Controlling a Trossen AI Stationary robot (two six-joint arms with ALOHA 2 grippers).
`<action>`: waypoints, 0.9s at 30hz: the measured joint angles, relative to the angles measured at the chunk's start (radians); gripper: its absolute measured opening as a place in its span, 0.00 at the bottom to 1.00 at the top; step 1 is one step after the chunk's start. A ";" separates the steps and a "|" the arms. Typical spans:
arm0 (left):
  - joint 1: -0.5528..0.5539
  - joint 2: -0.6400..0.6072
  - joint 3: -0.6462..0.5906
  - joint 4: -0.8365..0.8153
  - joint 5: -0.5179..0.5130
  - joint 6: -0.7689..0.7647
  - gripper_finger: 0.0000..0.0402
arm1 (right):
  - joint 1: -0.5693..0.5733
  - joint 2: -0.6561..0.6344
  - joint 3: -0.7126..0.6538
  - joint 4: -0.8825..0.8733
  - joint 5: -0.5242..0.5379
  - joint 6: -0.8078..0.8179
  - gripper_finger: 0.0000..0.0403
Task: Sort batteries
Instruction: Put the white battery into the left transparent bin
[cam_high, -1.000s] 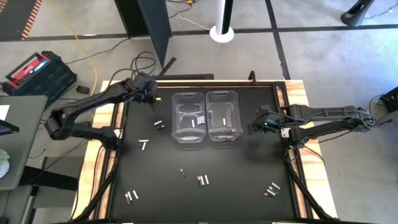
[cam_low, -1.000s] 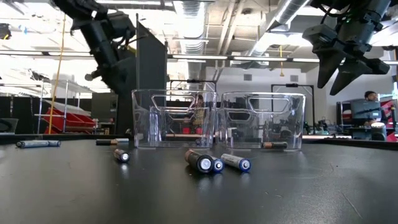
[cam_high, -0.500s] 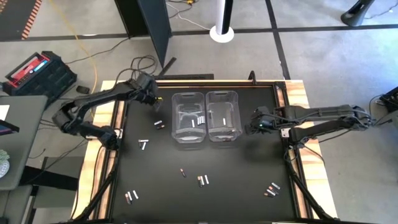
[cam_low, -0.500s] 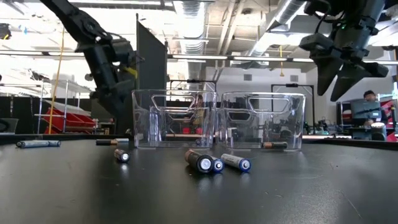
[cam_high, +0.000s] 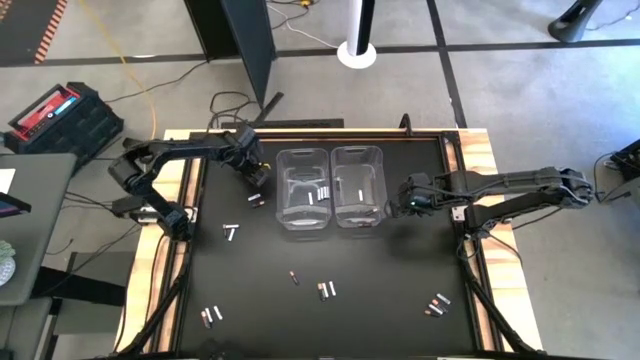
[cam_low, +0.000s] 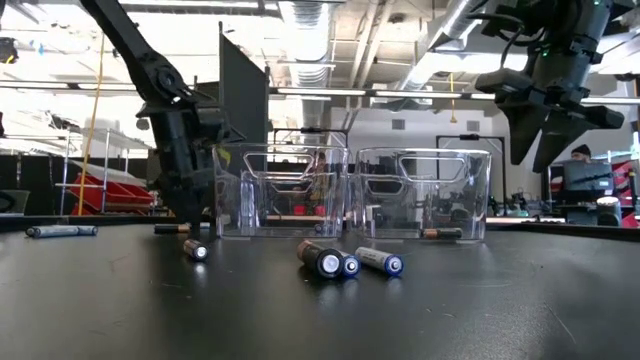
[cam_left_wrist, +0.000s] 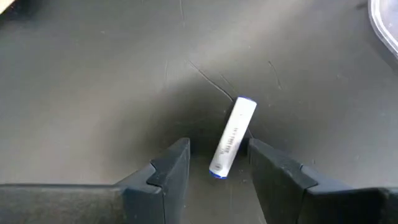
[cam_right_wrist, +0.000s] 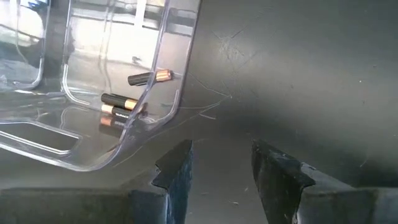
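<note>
L claw (cam_left_wrist: 214, 163) wide, low over black worktop (cam_high: 380, 290), straddling silvery-white cylindrical battery (cam_left_wrist: 232, 137) (untouched); R claw (cam_right_wrist: 217, 163) wide beside clear rectangular plastic bin (cam_right_wrist: 93, 93).

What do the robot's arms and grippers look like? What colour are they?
Both arms are dark, nearly black, built from slim jointed segments. The left gripper and right gripper each end in two chunky, angular dark fingers with flat inner faces. A small green light shows near the right arm's wrist.
</note>
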 joint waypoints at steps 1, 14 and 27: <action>0.000 0.001 0.000 0.000 0.003 0.000 0.39 | 0.000 0.000 0.000 0.000 0.000 0.000 0.45; -0.002 0.001 0.002 -0.026 0.006 0.091 0.37 | 0.000 0.001 0.000 0.000 -0.004 0.000 0.45; -0.011 0.002 0.002 -0.037 0.009 0.099 0.11 | 0.000 0.001 0.000 0.000 -0.004 0.002 0.45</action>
